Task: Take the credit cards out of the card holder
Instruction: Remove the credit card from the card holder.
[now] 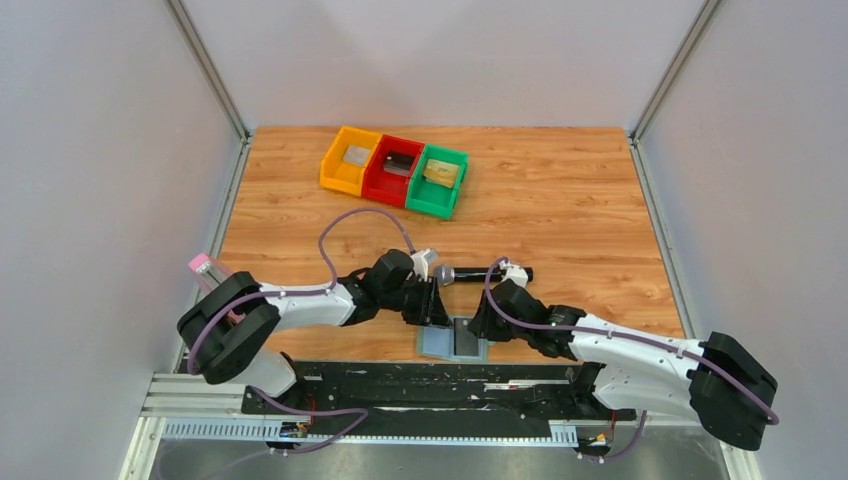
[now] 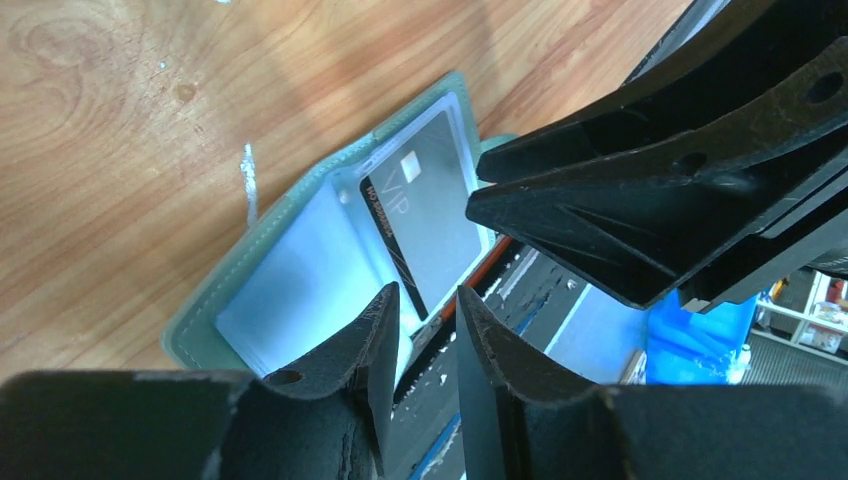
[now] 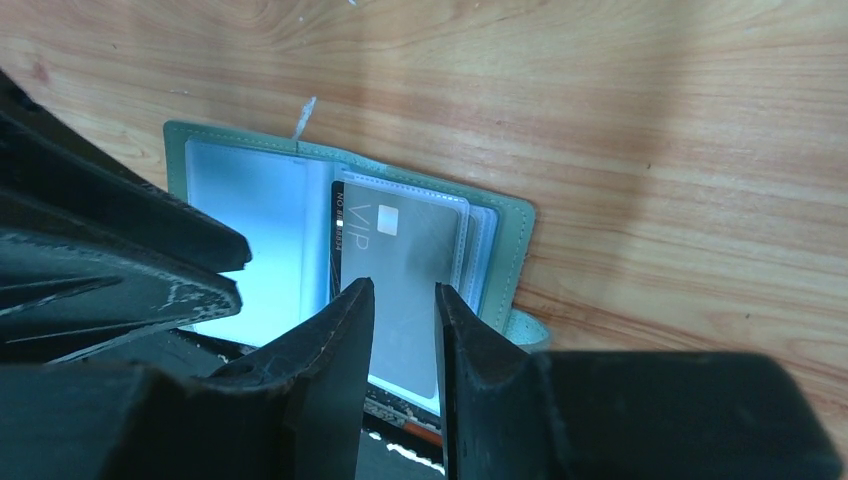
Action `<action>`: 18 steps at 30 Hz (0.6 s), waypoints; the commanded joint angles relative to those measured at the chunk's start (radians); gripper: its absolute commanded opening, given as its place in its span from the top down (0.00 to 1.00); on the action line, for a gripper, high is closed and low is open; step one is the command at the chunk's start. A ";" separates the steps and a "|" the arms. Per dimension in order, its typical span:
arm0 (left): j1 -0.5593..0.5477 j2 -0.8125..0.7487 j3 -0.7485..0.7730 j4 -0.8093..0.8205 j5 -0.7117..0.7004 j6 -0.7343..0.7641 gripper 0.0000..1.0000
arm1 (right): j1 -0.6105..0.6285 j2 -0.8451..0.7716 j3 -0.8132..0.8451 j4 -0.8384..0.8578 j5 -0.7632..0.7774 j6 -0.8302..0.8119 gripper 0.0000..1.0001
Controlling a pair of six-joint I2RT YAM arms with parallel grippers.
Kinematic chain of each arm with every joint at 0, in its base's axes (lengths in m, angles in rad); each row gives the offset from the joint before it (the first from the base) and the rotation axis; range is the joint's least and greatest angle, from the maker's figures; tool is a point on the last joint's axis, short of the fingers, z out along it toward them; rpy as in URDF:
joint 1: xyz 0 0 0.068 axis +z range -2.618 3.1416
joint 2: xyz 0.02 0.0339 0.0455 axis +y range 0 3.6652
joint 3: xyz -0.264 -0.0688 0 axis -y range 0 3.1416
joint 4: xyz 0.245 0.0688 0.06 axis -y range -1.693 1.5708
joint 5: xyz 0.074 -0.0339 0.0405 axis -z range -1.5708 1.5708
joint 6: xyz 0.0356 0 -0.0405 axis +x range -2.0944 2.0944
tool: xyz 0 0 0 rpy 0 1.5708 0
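Observation:
The card holder (image 1: 455, 342) lies open at the table's near edge, a pale blue-green case with clear sleeves. It also shows in the left wrist view (image 2: 290, 280) and the right wrist view (image 3: 250, 220). A grey credit card marked VIP (image 3: 405, 245) sits in its right panel, also seen in the left wrist view (image 2: 430, 225). My left gripper (image 2: 427, 298) hovers over the left panel, jaws a little apart and empty. My right gripper (image 3: 403, 290) hovers over the grey card, jaws a little apart, nothing between them. Both grippers meet above the holder in the top view, left (image 1: 436, 312) and right (image 1: 480, 325).
A black microphone (image 1: 482, 272) lies just behind the grippers. Yellow (image 1: 340, 172), red (image 1: 385, 185) and green (image 1: 432, 200) bins stand in a row at the back, each with a card inside; the green one holds a gold card (image 1: 441, 173). A pink object (image 1: 205, 265) is at the left edge.

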 commanded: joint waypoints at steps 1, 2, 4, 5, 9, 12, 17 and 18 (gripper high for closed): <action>-0.005 0.043 -0.036 0.180 0.017 -0.030 0.65 | -0.023 -0.017 -0.046 0.097 -0.064 0.001 0.70; -0.005 0.048 -0.041 0.192 0.016 -0.033 0.65 | -0.027 -0.018 -0.053 0.105 -0.073 0.004 0.71; -0.005 0.063 -0.058 0.225 0.016 -0.042 0.65 | -0.031 -0.022 -0.063 0.109 -0.076 0.005 0.71; -0.004 0.075 -0.067 0.249 0.019 -0.049 0.65 | -0.032 -0.025 -0.067 0.110 -0.076 0.006 0.72; -0.005 0.109 -0.087 0.316 0.034 -0.066 0.65 | -0.035 -0.044 -0.082 0.116 -0.079 0.011 0.75; -0.009 0.128 -0.090 0.333 0.042 -0.066 0.65 | -0.039 -0.050 -0.092 0.117 -0.081 0.014 0.75; -0.011 0.142 -0.090 0.341 0.035 -0.065 0.65 | -0.041 -0.047 -0.103 0.125 -0.084 0.020 0.77; -0.011 0.146 -0.090 0.341 0.030 -0.063 0.65 | -0.042 -0.046 -0.105 0.127 -0.084 0.020 0.77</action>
